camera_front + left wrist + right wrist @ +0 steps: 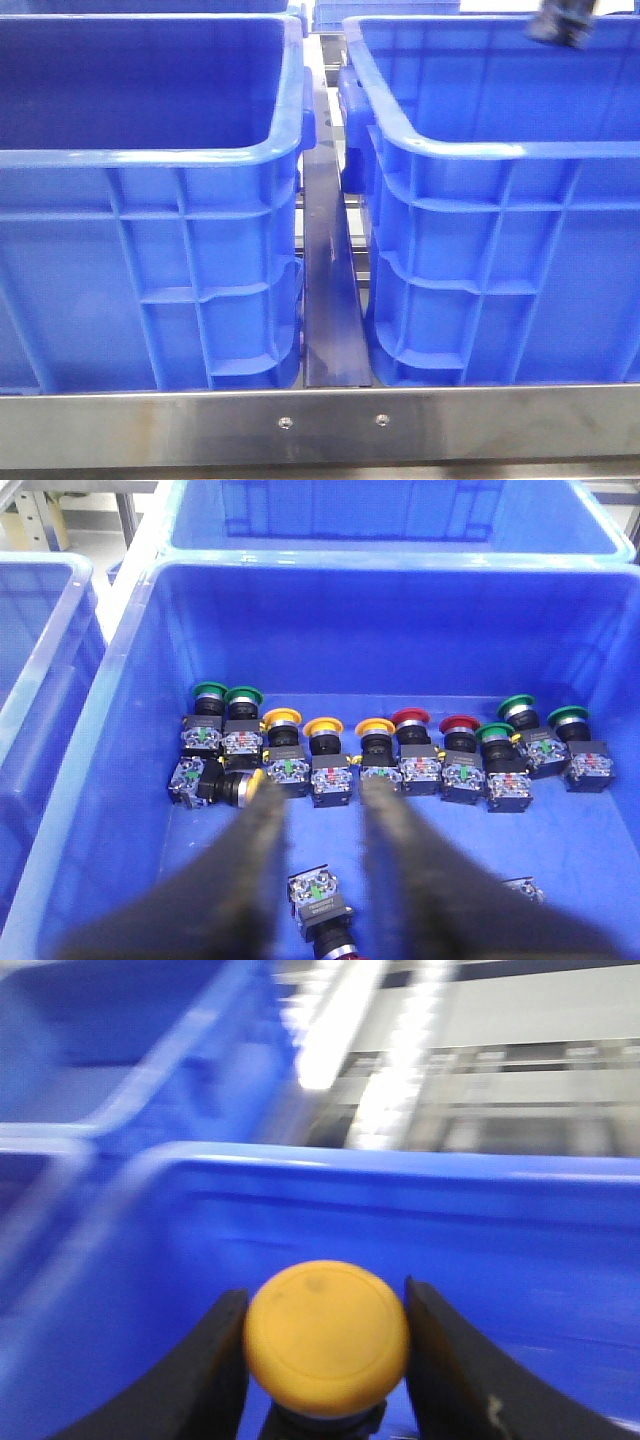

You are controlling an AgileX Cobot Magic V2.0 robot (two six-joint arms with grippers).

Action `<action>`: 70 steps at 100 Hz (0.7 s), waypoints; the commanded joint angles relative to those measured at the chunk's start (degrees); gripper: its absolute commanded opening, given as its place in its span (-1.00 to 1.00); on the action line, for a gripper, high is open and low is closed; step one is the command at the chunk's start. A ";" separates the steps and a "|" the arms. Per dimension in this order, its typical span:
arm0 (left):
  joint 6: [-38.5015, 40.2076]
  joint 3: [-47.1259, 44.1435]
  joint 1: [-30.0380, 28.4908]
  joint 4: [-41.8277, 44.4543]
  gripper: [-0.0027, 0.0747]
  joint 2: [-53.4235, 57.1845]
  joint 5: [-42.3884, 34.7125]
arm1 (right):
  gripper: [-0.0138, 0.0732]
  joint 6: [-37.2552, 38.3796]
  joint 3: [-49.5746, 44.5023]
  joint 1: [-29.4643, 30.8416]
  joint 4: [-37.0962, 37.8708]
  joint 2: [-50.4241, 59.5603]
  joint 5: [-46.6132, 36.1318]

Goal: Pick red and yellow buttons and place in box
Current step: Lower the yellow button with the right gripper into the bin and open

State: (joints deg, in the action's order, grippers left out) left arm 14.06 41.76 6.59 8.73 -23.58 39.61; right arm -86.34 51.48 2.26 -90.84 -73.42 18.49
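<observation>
The right claw (325,1360) pinches a yellow button (326,1338) by its neck, one dark finger (205,1380) on each side and the round cap standing up between them. It hangs above the rim of a blue crate (420,1250), and this view is smeared with blur. In the front view only a dark corner of that arm (562,22) shows, above the far rim of the right crate (500,200).

The left claw (318,798) is spread, its two dark fingers (255,830) reaching down into the left crate (120,810) with nothing between them. The tips sit just at a row of buttons along the crate floor near the far wall: green caps (226,696) at one end, three yellow caps (325,727) in the middle, two red buttons (435,726) next, then more green caps (530,715). A yellow one (240,786) lies tipped over beside one finger. Another button block (318,905) lies alone nearer the camera, between the fingers.

Both crates stand side by side on a steel frame (320,425), with a dark strip (330,300) in the gap between them. More blue crates (400,515) stand behind, and pale shelving (520,1090) shows beyond.
</observation>
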 commanded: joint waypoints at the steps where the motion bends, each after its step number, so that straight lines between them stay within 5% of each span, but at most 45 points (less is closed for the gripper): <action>1: 0.49 1.42 -0.14 0.27 -0.98 -0.42 -4.12 | -0.41 -4.73 1.09 0.44 -4.50 1.49 -6.37; 35: 0.49 1.42 -0.14 0.27 -0.98 -0.42 -4.12 | -0.41 -20.71 1.69 0.44 -18.96 -9.43 -9.01; 70: 0.49 1.42 -0.14 0.27 -0.98 -0.42 -4.12 | -0.41 -23.91 8.54 0.44 -19.15 -19.54 -4.61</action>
State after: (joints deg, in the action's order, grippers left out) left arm 14.06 41.76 6.50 8.73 -23.58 39.61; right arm -108.98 56.51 2.26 -103.81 -93.62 10.50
